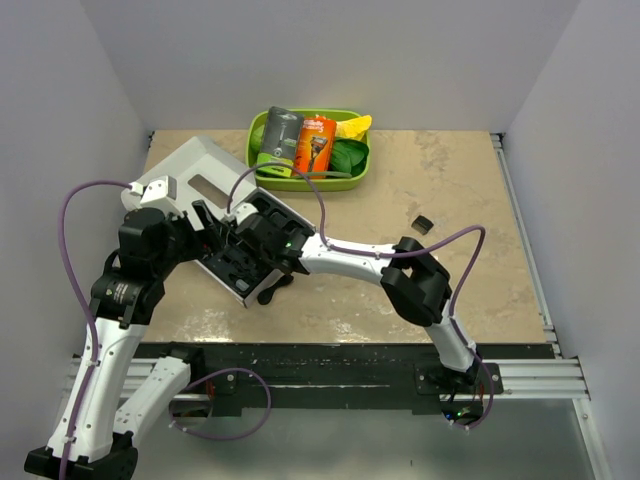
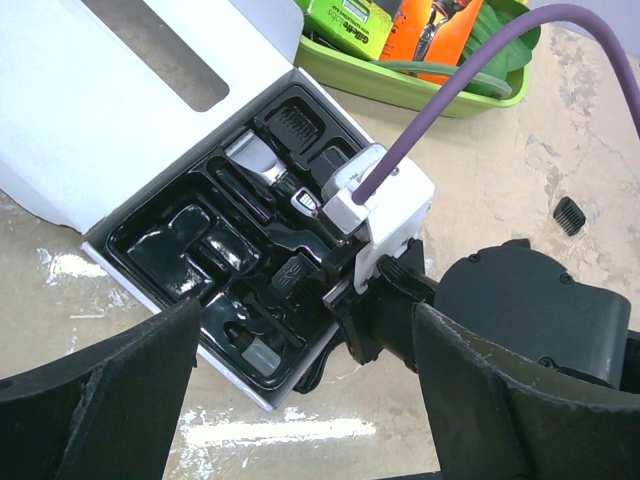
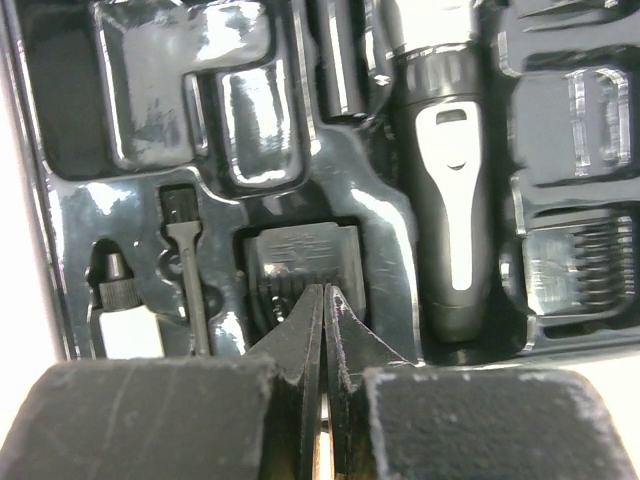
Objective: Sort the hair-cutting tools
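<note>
The guide comb point(image 3: 300, 252) sits in a square pocket near the middle of the black moulded tray point(image 3: 150, 100). The right gripper point(image 3: 326, 300) has its fingers pressed together on nothing, tips at the comb's six o'clock edge; whether they touch it I cannot tell. At the comb's three o'clock the clipper point(image 3: 452, 250) lies in its long slot; at nine o'clock lie a small brush point(image 3: 190, 270) and a little bottle point(image 3: 125, 325).

The step looks like seating the comb. It is best pressed straight down at its centre, not its edge, so it does not tip out of the pocket; the lift should then go straight up, clear of the clipper. The left gripper point(image 2: 305, 320), fingers wide apart and empty, hovers with the tray at its twelve o'clock; it could steady the white box point(image 1: 190, 165) against sliding.

The small curved piece point(image 1: 423, 222) lies alone on the table point(image 1: 470, 290), at the box's three o'clock; it is probably the next thing to fetch.
</note>
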